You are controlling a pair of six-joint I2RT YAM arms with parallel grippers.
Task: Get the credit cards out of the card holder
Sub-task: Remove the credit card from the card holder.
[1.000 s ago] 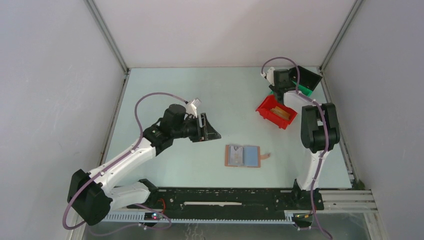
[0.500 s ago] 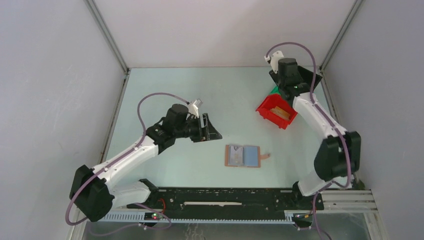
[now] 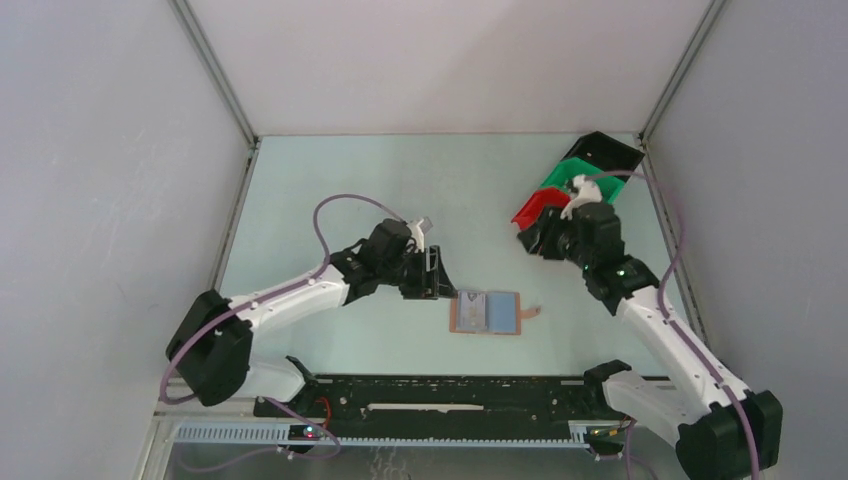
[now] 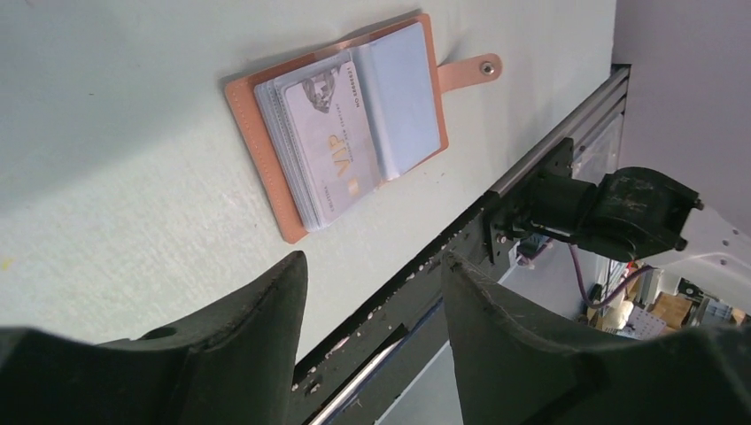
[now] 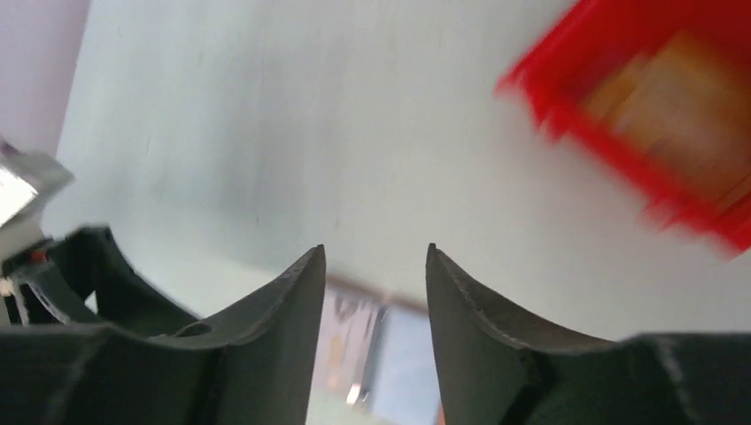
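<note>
Top view: brown leather bifold card holder [image 3: 485, 313] open flat on the pale table [image 3: 350, 200], left gripper [image 3: 443, 278] just beside it, right gripper [image 3: 538, 240] near the red plastic bin [image 3: 530, 210]. Left wrist: pale grey credit cards [image 4: 323, 133] stacked inside the holder; jaws parted, empty. Right wrist: jaws parted, empty.

Only readable stuff sitting on top credit card [image 4: 332, 133] inside card holder [image 4: 266, 150], upper middle of left wrist view. "VIP" showing in gold letters, running sideways across card. Small line starting "NO." plus digits running along card's upper right edge, digits looking too tiny to trust tbh. Same card in right wrist view coming out too blurred to read.
</note>
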